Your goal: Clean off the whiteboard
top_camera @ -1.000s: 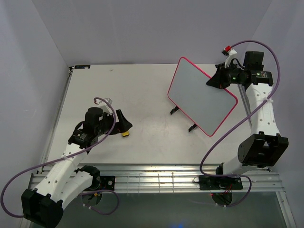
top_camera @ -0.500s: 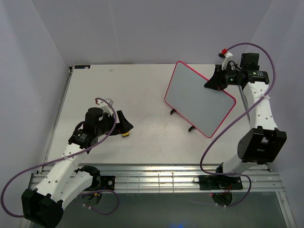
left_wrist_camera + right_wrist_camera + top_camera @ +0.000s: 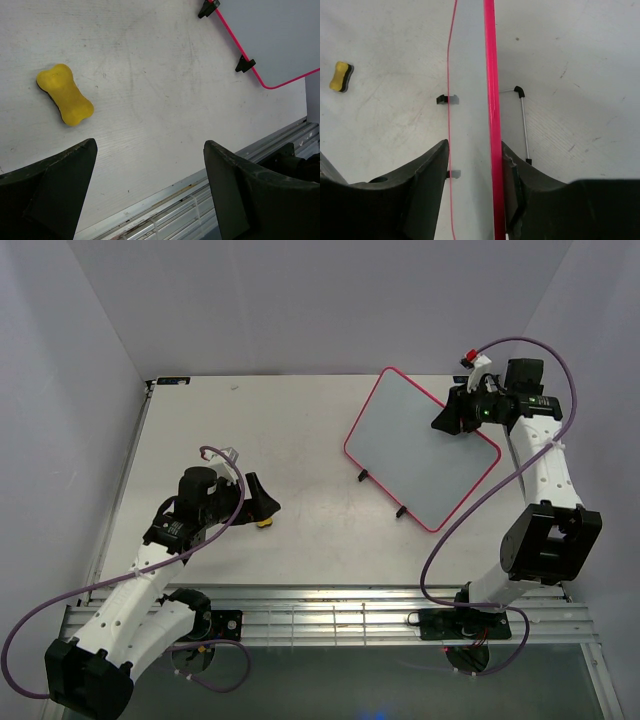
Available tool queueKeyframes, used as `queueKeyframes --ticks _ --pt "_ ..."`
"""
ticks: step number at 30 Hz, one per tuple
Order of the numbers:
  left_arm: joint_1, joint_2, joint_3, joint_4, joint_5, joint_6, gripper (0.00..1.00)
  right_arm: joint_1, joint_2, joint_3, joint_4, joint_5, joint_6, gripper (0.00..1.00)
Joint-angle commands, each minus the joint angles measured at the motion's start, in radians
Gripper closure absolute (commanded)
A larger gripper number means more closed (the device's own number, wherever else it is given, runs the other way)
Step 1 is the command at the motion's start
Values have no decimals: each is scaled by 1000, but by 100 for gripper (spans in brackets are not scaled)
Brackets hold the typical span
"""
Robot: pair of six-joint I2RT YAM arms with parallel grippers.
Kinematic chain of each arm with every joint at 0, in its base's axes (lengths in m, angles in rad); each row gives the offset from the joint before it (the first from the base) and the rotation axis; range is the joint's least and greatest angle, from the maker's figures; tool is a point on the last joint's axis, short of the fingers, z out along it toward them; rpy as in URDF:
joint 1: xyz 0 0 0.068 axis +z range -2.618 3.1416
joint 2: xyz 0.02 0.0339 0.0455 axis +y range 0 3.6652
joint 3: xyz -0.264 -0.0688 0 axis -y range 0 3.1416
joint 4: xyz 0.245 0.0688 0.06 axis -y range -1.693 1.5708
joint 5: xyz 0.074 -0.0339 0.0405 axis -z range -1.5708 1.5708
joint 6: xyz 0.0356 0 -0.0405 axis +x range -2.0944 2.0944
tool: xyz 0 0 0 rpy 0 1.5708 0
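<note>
the right gripper (image 3: 455, 418) is letting go of the far edge of the whiteboard (image 3: 415, 455), which stands tilted at the right side of the table (image 3: 250, 420). the left gripper (image 3: 262, 502) hangs wide open and empty just beside the yellow eraser (image 3: 65, 101). with a hold only on the thin glossy rim, the board may twist or slip out once wiping pushes on it. a badly centred pinch could also flick the eraser away.

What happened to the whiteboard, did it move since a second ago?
Yes, a little. The whiteboard, being released by the right gripper, has shifted left: its near corner is slightly closer to the yellow eraser, which stayed put.
</note>
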Motion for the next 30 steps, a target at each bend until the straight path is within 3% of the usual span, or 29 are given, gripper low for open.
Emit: queueKeyframes --ticks 1,19,30 --pt "-6 -18 -6 9 16 14 2 1 -2 -33 43 25 -48 50" --pt "-6 14 5 46 111 68 2 1 199 62 25 157 -135 39" --pt "-6 17 1 55 112 73 2 -1 177 39 26 195 -134 4"
